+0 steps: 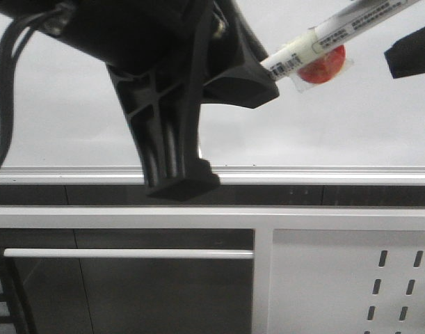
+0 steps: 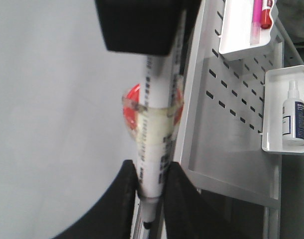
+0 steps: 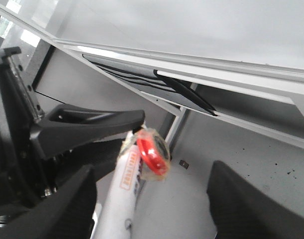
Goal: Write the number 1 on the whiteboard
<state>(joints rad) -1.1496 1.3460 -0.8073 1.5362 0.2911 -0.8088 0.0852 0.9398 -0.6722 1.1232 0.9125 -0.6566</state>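
The left tool grips a white marker, upper right of the front frame, before the whiteboard. Left wrist: fingers clamp the marker. Right wrist: the right tool stands wide.

My front camera faces the whiteboard closely, both my wrist cameras sit nearer, all three sharing the marker.
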